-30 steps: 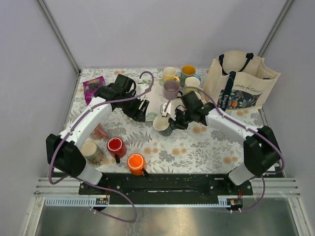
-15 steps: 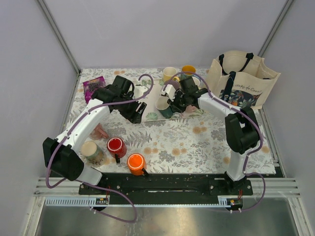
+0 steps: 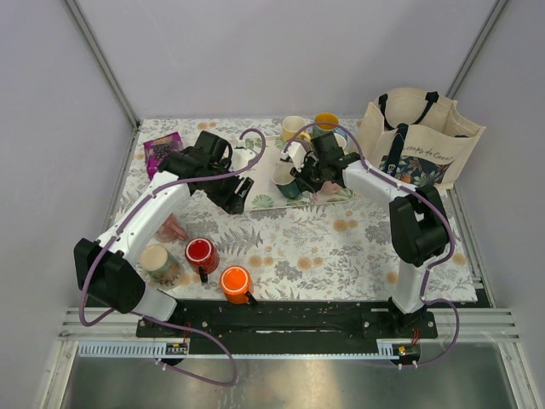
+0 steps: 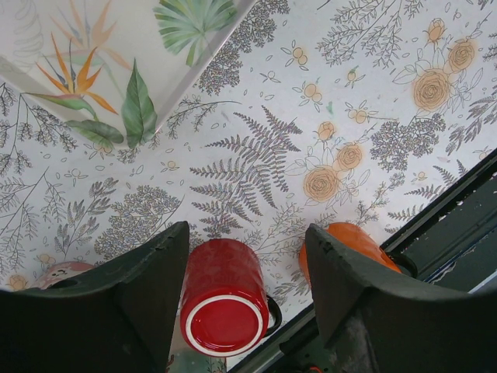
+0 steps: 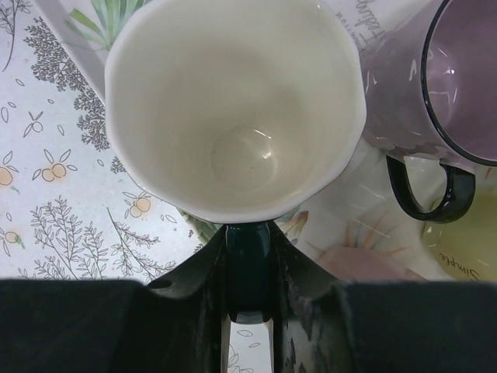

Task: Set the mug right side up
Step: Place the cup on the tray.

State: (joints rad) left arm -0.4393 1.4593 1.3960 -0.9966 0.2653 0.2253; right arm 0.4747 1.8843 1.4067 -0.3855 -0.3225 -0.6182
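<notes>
The salmon-pink mug (image 3: 173, 228) lies on the floral cloth at the left, half hidden under my left arm. Only a sliver of the mug (image 4: 60, 273) shows in the left wrist view, beside the left finger. My left gripper (image 3: 241, 194) hangs open well to the mug's right, above the cloth, and nothing sits between its fingers (image 4: 155, 272). My right gripper (image 3: 300, 181) is shut on the handle of a dark green mug (image 5: 233, 109) with a cream inside. It holds that mug mouth-up over the tray's near edge.
A red mug (image 4: 225, 299) stands base-up below the left gripper, next to an orange mug (image 4: 353, 245) and a beige one (image 3: 158, 262). The leaf-print tray (image 3: 264, 170) carries a mauve mug (image 5: 435, 85) and yellowish mugs (image 3: 294, 128). A tote bag (image 3: 417, 149) stands at the back right, a purple packet (image 3: 162, 151) at the back left.
My right arm carried the green mug from mid-table back to the tray. The left arm barely shifted.
</notes>
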